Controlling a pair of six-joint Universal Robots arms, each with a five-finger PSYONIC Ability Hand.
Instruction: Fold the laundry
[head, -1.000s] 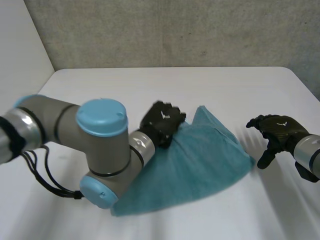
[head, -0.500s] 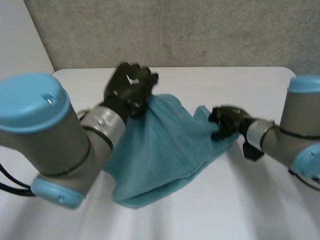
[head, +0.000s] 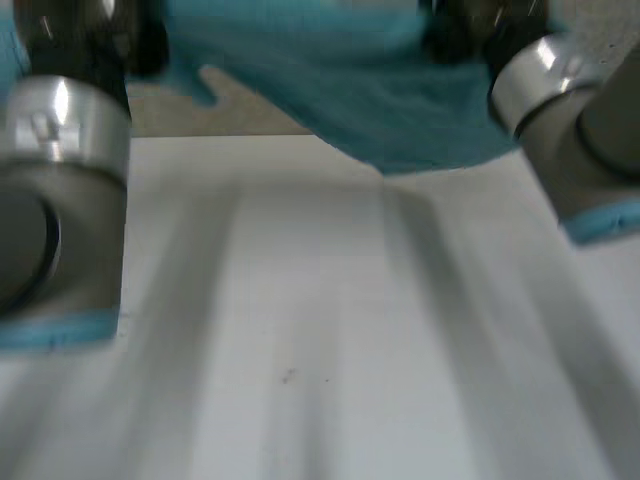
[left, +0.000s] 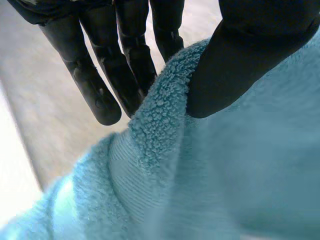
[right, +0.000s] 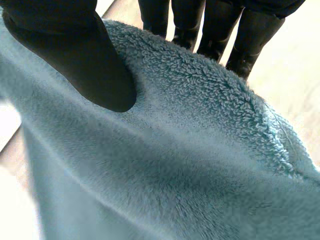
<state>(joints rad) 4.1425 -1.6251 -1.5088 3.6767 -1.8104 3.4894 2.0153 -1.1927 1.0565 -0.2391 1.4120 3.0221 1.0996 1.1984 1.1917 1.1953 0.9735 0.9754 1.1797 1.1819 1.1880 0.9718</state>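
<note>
A teal terry towel (head: 380, 90) hangs high above the white table (head: 320, 330), stretched between both raised arms. My left hand (left: 250, 55) pinches one upper edge of the towel (left: 210, 170) between its thumb and its fingers (left: 100, 85). My right hand (right: 75, 55) pinches another upper edge of the towel (right: 190, 150) the same way, thumb on one face and fingers (right: 220, 35) behind. In the head view the left hand (head: 90, 40) and the right hand (head: 480, 25) are at the towel's two top ends.
My left forearm (head: 60, 190) and right forearm (head: 570, 120) stand close to the head camera at either side. A grey wall (head: 250, 105) lies behind the table's far edge.
Both arms have lifted the towel off the table and up high. The right hand, free and open a second ago, reached the towel's right corner and closed on it.
</note>
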